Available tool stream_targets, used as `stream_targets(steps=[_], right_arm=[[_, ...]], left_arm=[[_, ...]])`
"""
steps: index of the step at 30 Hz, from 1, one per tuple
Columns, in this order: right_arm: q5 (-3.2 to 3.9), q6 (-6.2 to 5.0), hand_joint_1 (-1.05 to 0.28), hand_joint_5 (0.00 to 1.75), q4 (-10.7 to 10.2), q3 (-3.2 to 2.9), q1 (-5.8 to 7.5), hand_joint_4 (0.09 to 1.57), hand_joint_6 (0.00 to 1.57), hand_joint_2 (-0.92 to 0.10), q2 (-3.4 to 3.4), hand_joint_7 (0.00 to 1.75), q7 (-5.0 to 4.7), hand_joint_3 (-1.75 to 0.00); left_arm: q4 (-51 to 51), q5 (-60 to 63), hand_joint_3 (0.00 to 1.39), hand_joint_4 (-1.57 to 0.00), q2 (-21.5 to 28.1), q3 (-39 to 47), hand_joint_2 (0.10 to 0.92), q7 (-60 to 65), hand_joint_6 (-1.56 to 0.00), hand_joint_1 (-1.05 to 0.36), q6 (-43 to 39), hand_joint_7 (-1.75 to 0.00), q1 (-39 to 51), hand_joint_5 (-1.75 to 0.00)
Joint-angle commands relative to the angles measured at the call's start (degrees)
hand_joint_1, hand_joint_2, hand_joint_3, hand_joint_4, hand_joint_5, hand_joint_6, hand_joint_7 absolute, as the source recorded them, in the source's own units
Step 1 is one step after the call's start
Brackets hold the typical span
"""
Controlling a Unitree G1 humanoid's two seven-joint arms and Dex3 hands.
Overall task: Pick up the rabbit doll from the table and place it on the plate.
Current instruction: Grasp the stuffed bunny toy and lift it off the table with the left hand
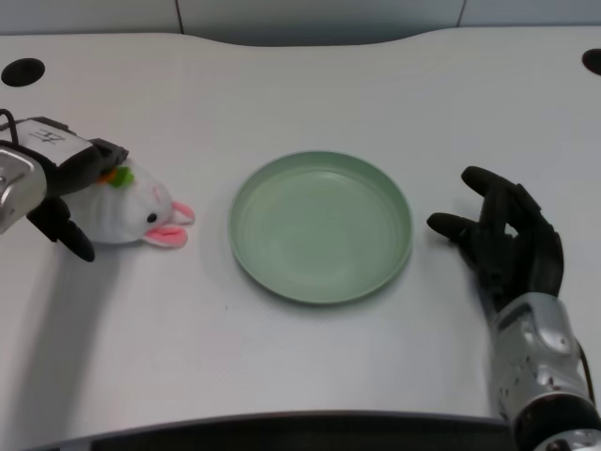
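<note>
White tabletop (310, 366) fills the view, with a dark round hole (23, 71) near its far left corner, another hole (592, 61) cut off at the far right edge, and a dark strip along the near edge.

Toward the left edge lies the rabbit (131, 209), a white plush on its side with pink ears pointing toward the plate and a small orange-and-green carrot on its back, partly hidden. It rests on the tabletop, well apart from the plate.

Over the rabbit's left part sits the left hand (64, 188), reaching in from the left edge. Black fingers (69, 233) curl down on the rabbit's outer side and another part of the hand lies across its top by the carrot, so the hand wraps the doll; whether it truly grips it I cannot tell.

Near the middle of the tabletop stands the plate (321, 282), pale green, round and shallow.

By the right edge, beside the plate but not touching it, rests the right hand (502, 244) with fingers loosely apart.
</note>
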Motion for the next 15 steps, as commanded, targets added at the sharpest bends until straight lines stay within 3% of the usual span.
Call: stream_targets(steps=[1, 4, 7, 9, 15], right_arm=[[0.41, 0.18, -0.43, 1.13, 0.3, -0.27, 0.77, 0.58, 0.51, -0.92, 0.39, 0.93, 0.14, -0.54], [-0.04, 0.33, -0.43, 1.12, 0.1, 0.14, 0.97, 0.57, 0.49, -0.92, 0.16, 0.92, 0.30, -0.55], [0.05, 0.75, -0.43, 1.12, 0.3, 0.09, 0.77, 0.56, 0.48, -0.92, -0.07, 0.93, 0.45, -0.57], [0.00, 1.13, -0.43, 1.13, -0.4, 0.20, 0.92, 0.56, 0.48, -0.92, 0.09, 0.94, 0.04, -0.57], [0.06, 0.48, -0.43, 1.15, 0.0, 0.05, 1.00, 0.58, 0.49, -0.92, 0.06, 0.95, 0.17, -0.57]], left_arm=[[2.3, -0.1, 0.00, 0.00, -0.8, -0.9, 0.875, 1.4, -0.01, -1.04, -0.5, 0.00, -2.1, 0.00], [4.7, 0.3, 0.00, 0.00, -2.0, -1.8, 0.882, 4.2, -0.01, -1.05, -0.6, 0.00, -3.1, 0.00], [6.7, 0.4, 0.00, 0.00, -2.8, -2.6, 0.877, 7.2, -0.02, -1.04, -1.0, -0.01, -3.8, 0.00], [8.1, 0.8, 0.00, -0.01, -3.3, -3.3, 0.875, 10.0, -0.03, -1.04, -1.2, -0.01, -4.3, 0.00], [11.6, 1.8, 0.00, -0.03, -4.5, -5.5, 0.875, 13.8, -0.06, -1.01, -0.6, -0.02, -5.9, -0.02]])
